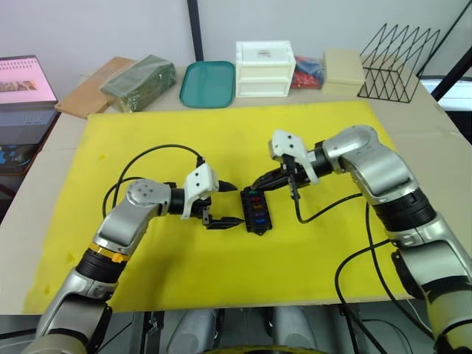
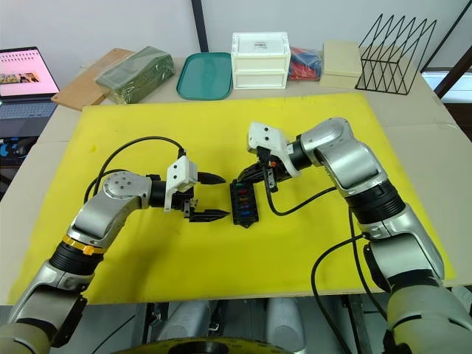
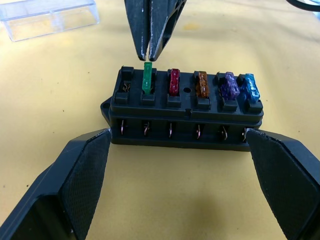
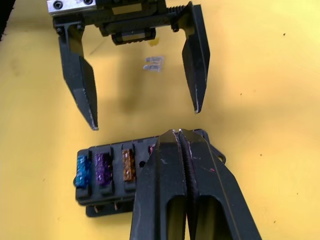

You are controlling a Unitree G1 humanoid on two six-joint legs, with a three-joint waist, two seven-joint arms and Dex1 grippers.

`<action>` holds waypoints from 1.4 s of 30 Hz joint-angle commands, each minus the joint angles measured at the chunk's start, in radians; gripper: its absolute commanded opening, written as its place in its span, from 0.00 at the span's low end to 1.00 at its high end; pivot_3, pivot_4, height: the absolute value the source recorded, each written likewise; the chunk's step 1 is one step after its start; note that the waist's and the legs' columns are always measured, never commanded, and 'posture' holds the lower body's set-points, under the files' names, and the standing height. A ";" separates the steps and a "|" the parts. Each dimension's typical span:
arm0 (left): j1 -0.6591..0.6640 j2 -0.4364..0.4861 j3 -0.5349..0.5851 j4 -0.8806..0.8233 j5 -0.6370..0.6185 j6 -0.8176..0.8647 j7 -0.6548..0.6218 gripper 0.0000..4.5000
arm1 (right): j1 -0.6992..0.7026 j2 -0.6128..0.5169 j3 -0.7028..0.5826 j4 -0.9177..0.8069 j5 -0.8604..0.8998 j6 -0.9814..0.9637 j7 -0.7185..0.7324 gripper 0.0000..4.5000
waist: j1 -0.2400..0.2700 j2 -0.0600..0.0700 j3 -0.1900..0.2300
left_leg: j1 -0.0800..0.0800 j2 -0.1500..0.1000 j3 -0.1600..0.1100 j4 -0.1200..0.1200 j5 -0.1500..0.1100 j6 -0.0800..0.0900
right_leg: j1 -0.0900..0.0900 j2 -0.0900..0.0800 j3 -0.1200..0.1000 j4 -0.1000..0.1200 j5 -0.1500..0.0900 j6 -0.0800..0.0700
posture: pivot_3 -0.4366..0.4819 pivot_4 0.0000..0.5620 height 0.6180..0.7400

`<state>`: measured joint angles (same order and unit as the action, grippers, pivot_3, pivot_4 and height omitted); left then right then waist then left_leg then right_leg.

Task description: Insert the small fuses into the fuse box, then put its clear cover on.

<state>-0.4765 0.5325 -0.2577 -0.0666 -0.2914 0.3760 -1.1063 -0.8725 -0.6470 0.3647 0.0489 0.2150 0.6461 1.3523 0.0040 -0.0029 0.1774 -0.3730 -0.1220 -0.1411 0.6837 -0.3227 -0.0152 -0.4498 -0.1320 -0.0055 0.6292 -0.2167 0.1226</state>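
The black fuse box (image 1: 256,210) lies mid-mat, between my two grippers. It holds green (image 3: 146,77), red (image 3: 174,81), brown (image 3: 201,84), purple (image 3: 229,85) and blue (image 3: 250,86) small fuses. The green one stands higher than the rest, and the end slot (image 3: 125,86) beside it is empty. My right gripper (image 3: 148,55) is shut, its tips right at the green fuse's top. My left gripper (image 1: 230,204) is open, its fingers on either side of the box's left side. A clear fuse (image 4: 153,65) lies on the mat beneath the left gripper. The clear cover (image 3: 50,17) rests beyond the box.
The yellow mat (image 1: 184,287) covers the table. Along the back stand a teal tray (image 1: 208,83), a white drawer box (image 1: 264,68), a cream box (image 1: 343,66), a wire rack (image 1: 398,63) and a green block (image 1: 139,81). A laptop (image 1: 26,88) sits far left.
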 commanded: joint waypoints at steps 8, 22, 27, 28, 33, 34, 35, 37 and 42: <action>-0.004 0.008 0.020 -0.019 0.000 -0.019 0.002 1.00 | -0.015 0.012 -0.010 0.019 -0.005 -0.040 -0.015 0.00 | 0.000 0.000 0.000 | 0.000 0.000 0.000 0.000 0.000 0.000 | 0.000 0.000 0.000 0.000 0.000 0.000 | 0.48 0.27 1.00; -0.006 0.005 0.014 -0.011 0.007 -0.027 0.000 1.00 | 0.021 0.002 0.001 0.053 -0.008 -0.056 -0.005 0.00 | 0.000 0.000 0.000 | 0.000 0.000 0.000 0.000 0.000 0.000 | 0.000 0.000 0.000 0.000 0.000 0.000 | 0.48 0.27 1.00; -0.007 0.004 0.013 -0.008 0.010 -0.031 -0.001 1.00 | 0.050 -0.006 0.018 0.081 -0.027 -0.080 -0.002 0.00 | -0.001 0.000 0.000 | 0.000 0.000 0.000 0.000 0.000 0.000 | 0.000 0.000 0.000 0.000 0.000 0.000 | 0.48 0.27 1.00; -0.007 0.003 0.013 -0.007 0.010 -0.032 -0.001 1.00 | 0.056 -0.007 0.023 0.089 -0.034 -0.088 -0.003 0.00 | 0.000 0.000 0.000 | 0.000 0.000 0.000 0.000 0.000 0.000 | 0.000 0.000 0.000 0.000 0.000 0.000 | 0.48 0.27 1.00; -0.008 0.002 0.013 -0.006 0.013 -0.034 -0.003 1.00 | 0.068 -0.004 0.031 0.117 -0.050 -0.115 -0.006 0.00 | 0.000 0.000 0.000 | 0.000 0.000 0.000 0.000 0.000 0.000 | 0.000 0.000 0.000 0.000 0.000 0.000 | 0.48 0.27 1.00; -0.007 0.001 0.013 -0.007 0.014 -0.034 -0.003 1.00 | 0.069 -0.004 0.034 0.121 -0.054 -0.120 -0.007 0.00 | 0.000 0.000 0.000 | 0.000 0.000 0.000 0.000 0.000 0.000 | 0.000 0.000 0.000 0.000 0.000 0.000 | 0.48 0.27 1.00; -0.006 0.001 0.013 -0.008 0.014 -0.034 -0.003 1.00 | 0.069 -0.004 0.038 0.127 -0.060 -0.126 -0.009 0.00 | 0.000 0.000 0.000 | 0.000 0.000 0.000 0.000 0.000 0.000 | 0.000 0.000 0.000 0.000 0.000 0.000 | 0.48 0.27 1.00; -0.005 0.000 0.013 -0.009 0.015 -0.034 -0.003 1.00 | 0.069 -0.006 0.046 0.136 -0.074 -0.141 -0.012 0.00 | 0.000 0.000 0.000 | 0.001 0.000 0.000 0.000 0.000 0.000 | 0.001 0.000 0.000 0.000 0.000 0.000 | 0.48 0.27 1.00; -0.003 -0.001 0.013 -0.013 0.014 -0.033 -0.003 1.00 | 0.080 -0.012 0.075 0.150 -0.115 -0.183 -0.006 0.00 | 0.000 0.000 0.000 | 0.001 0.000 0.000 0.000 0.000 0.000 | 0.001 0.000 0.000 0.000 0.000 0.000 | 0.48 0.27 1.00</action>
<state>-0.4764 0.5315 -0.2579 -0.0596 -0.2722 0.3615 -1.1084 -0.8272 -0.6470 0.3855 0.1689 0.1617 0.4615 1.3430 0.0039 -0.0030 0.1771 -0.3714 -0.1220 -0.1411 0.6837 -0.3227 -0.0152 -0.4480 -0.1319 -0.0055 0.6292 -0.2167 0.1226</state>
